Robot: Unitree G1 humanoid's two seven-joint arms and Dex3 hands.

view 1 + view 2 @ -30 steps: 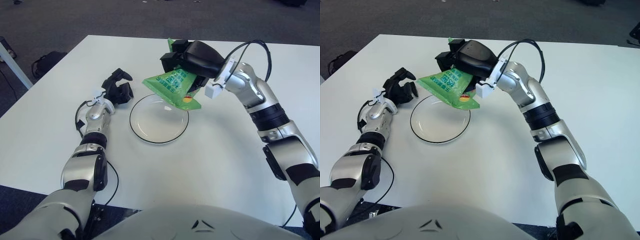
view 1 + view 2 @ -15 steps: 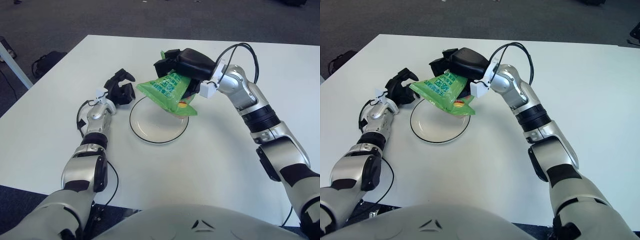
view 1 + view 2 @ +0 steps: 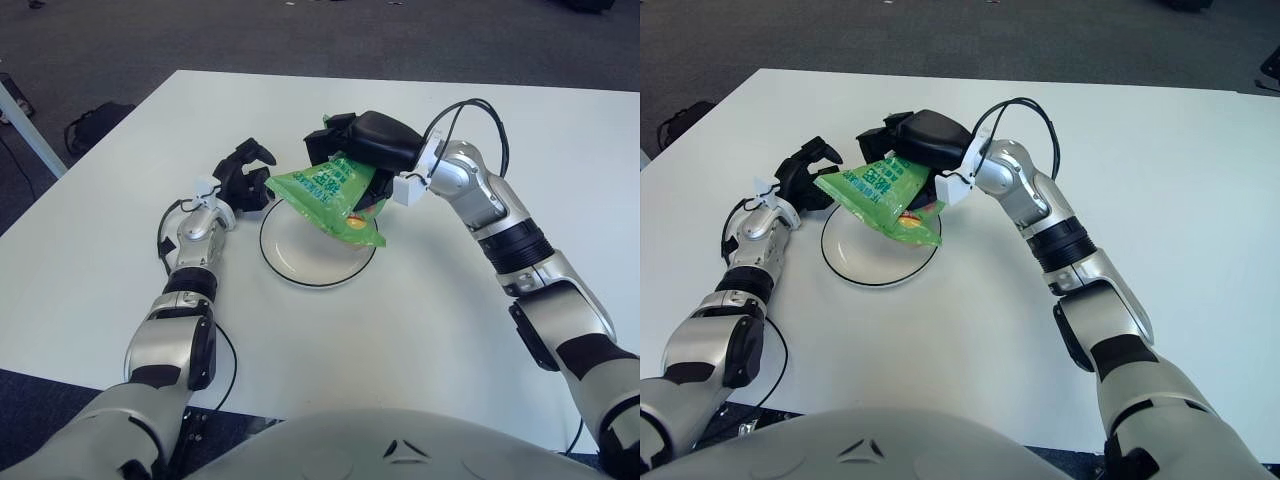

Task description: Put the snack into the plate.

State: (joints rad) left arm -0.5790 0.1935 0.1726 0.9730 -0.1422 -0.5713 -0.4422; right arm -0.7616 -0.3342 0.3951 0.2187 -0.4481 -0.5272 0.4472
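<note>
A green snack bag hangs tilted just above the far part of the white, black-rimmed plate, its lower corner low over the plate's far right. My right hand is shut on the bag's upper end, reaching in from the right. My left hand shows at the plate's far left rim, fingers curled, holding nothing that I can see; whether it touches the rim is unclear.
The plate sits near the middle of a white table. A black bag lies on the dark floor beyond the table's left edge. A cable loops above my right wrist.
My right hand has carried the snack bag leftward and lower, from beside the plate's far right rim to over the plate. My left hand has edged slightly toward the plate.
</note>
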